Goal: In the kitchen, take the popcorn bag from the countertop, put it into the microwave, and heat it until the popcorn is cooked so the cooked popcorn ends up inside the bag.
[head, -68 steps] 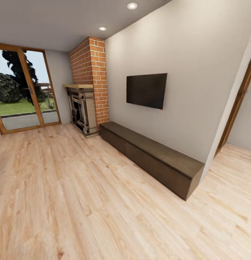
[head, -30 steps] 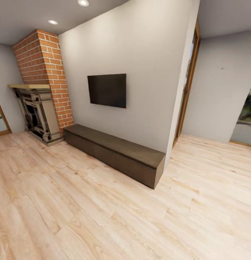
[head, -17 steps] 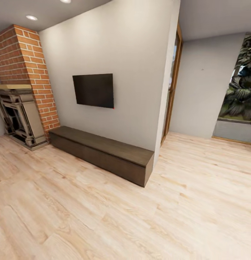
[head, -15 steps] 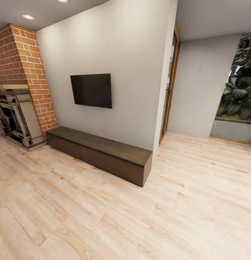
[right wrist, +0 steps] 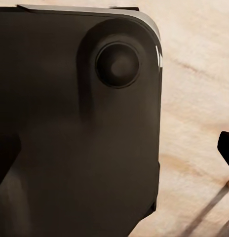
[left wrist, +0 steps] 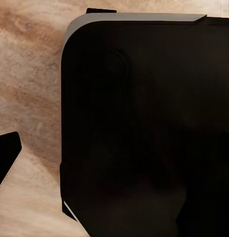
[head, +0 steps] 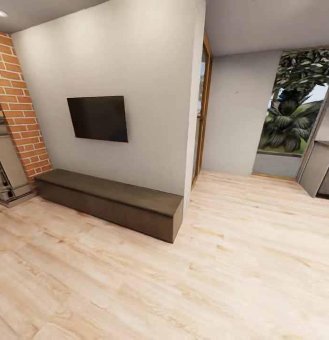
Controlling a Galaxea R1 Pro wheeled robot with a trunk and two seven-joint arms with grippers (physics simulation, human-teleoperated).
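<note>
A: Where is the popcorn bag right now?

B: I can't place it; the bag, the microwave and the countertop are somewhere beyond this room. The head view looks over a pale wood plank floor (head: 193, 283) in a living room, with a long dark brown low bench (head: 112, 203) against a grey wall, a flat black television (head: 97, 118) mounted above it, and a red brick chimney column (head: 15, 108) at the far left.

A: And the grippers?

B: Both wrist views look down on the robot's own rounded black base (left wrist: 144, 123) over the wood floor. A dark finger edge shows at the side of each, but whether either gripper is spread or closed I cannot tell.

A: So what makes this step go well?

B: I'd judge it a drive toward the kitchen. The opening past the wood-framed doorway (head: 202, 113), toward the tall garden window (head: 292, 108) and the grey cabinet edge (head: 320, 167) at far right, looks likeliest. Give the bench corner a wide berth and keep the arms tucked.
</note>
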